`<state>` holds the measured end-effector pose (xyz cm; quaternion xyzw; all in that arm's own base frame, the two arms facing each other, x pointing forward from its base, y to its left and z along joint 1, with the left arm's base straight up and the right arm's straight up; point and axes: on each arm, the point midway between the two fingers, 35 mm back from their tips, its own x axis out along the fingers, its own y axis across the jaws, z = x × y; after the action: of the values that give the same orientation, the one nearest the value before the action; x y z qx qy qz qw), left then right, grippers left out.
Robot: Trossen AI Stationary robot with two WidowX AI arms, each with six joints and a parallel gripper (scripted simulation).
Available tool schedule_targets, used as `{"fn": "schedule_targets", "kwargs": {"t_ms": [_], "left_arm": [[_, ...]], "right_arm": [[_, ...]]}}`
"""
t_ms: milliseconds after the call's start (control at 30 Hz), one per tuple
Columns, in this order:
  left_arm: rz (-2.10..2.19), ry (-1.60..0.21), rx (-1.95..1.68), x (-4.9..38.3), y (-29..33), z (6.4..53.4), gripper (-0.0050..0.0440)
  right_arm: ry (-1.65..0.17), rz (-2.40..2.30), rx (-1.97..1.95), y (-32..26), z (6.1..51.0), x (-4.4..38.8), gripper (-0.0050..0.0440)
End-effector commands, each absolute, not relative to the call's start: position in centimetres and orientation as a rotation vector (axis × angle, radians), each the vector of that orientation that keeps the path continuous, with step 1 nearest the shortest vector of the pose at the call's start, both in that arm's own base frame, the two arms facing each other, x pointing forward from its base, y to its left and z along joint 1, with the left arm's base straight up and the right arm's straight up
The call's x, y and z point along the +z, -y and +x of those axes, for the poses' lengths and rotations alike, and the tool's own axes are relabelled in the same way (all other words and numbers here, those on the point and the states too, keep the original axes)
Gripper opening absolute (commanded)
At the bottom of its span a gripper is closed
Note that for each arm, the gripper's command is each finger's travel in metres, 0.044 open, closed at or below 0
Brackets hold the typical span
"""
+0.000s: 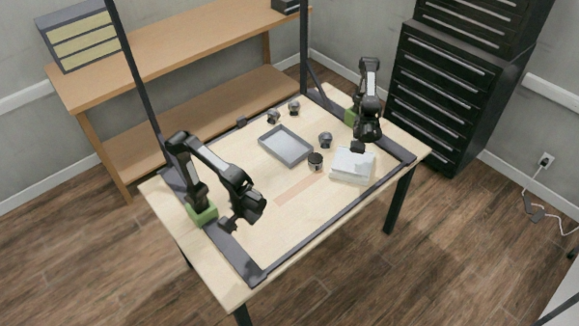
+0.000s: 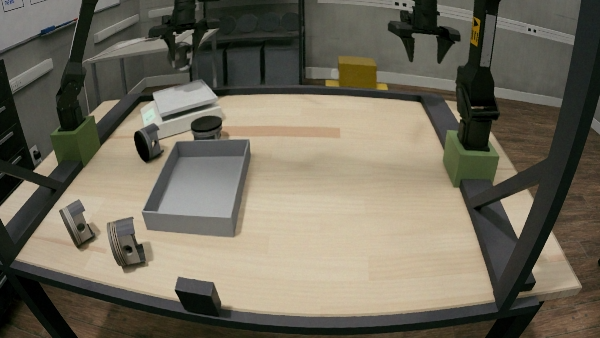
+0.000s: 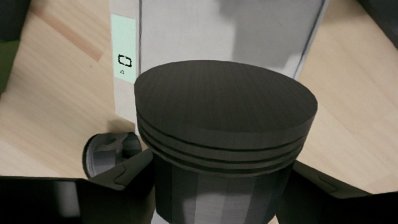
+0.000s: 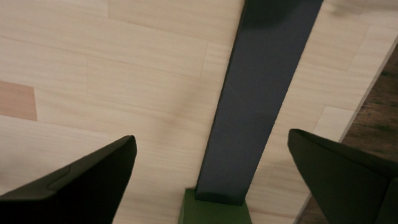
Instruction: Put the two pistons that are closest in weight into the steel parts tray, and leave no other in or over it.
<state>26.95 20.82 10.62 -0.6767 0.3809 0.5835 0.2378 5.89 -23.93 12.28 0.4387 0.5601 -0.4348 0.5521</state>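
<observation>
My left gripper [image 2: 181, 52] [image 3: 213, 152] is shut on a dark-crowned piston [image 2: 183, 61] [image 3: 225, 100], held crown up above the white scale [image 1: 351, 166] [image 2: 175, 125] [image 3: 123, 97], whose display reads 0. One piston [image 1: 325, 140] [image 2: 148, 143] [image 3: 112, 152] lies on its side by the scale. Another piston [image 1: 316, 161] [image 2: 206, 128] stands crown up near the tray's end. Two more, one piston [image 1: 293, 107] [image 2: 76, 223] and another piston [image 1: 273, 116] [image 2: 125, 242], rest on their sides beyond the tray. The grey steel tray [image 1: 301, 158] [image 2: 192, 225] is empty. My right gripper [image 2: 426, 60] [image 4: 211, 139] is open and empty.
A small dark block [image 1: 241, 121] [image 2: 198, 296] sits at the table edge near the shelf. Dark frame rails [image 2: 325, 322] [image 4: 250, 100] run around the tabletop, with uprights at the shelf side. Green blocks [image 1: 202, 213] [image 2: 471, 159] carry the arms.
</observation>
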Motion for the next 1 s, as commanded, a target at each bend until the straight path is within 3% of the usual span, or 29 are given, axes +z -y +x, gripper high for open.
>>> {"fn": "schedule_targets", "kwargs": {"t_ms": [0, 967], "left_arm": [[-1.879, -0.994, 1.597, 11.1, -20.7, 27.1, 0.0158], [-1.879, -0.995, 1.597, 7.0, -19.9, 27.3, 0.0158]], "right_arm": [[-1.299, 1.013, -1.034, 24.4, 6.1, 13.1, 0.0400], [-1.299, 1.013, -1.034, 24.4, 6.1, 13.1, 0.0400]]}}
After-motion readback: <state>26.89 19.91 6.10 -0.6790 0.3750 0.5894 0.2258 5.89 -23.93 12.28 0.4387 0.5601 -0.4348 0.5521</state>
